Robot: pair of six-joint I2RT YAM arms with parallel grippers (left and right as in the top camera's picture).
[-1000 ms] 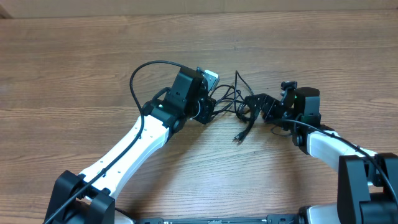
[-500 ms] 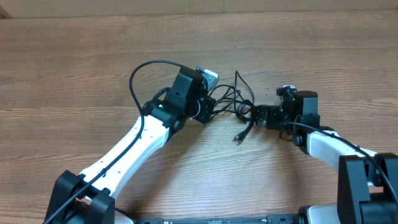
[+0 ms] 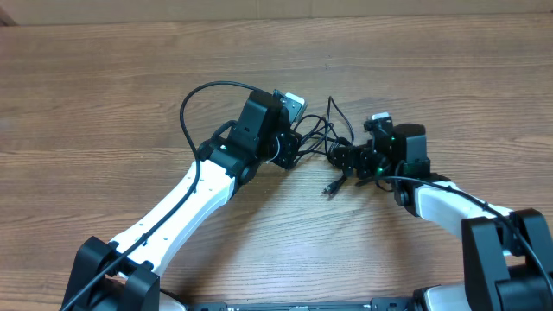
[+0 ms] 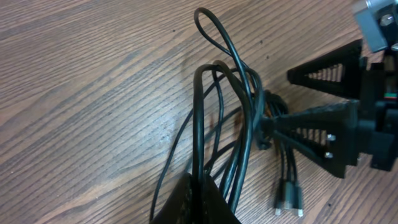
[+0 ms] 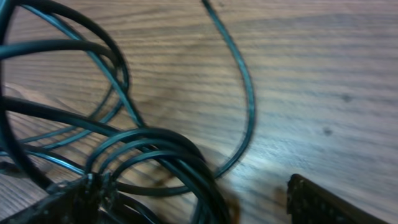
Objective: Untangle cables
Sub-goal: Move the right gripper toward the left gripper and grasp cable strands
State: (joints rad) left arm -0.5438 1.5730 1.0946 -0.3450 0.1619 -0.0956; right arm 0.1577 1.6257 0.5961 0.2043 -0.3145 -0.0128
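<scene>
The wooden table (image 3: 104,104) carries everything, and the left arm (image 3: 186,203) lies across it much as it did a second ago, reaching up from the near edge to the middle. The right arm (image 3: 441,203) is what has moved: it has turned and dipped a little, and its hand still sits against the bunch. The left hand (image 3: 289,142) is clenched on the cables (image 3: 324,138); its wrist view shows several strands running straight into its closed fingers (image 4: 196,202). The right hand (image 3: 350,160) is released, with its fingers spread wide. Seen from the left wrist, its lower finger (image 4: 311,134) touches the knot where the loops cross, while the upper one stands apart. The cables lie bunched near the table's middle between the two hands, loops fanning away from the robot, and two plugs (image 4: 287,202) trail free on the near side. It looks as if the right hand is lined up to close on a strand, so the tangle can then be pulled apart against the left hand's hold.
</scene>
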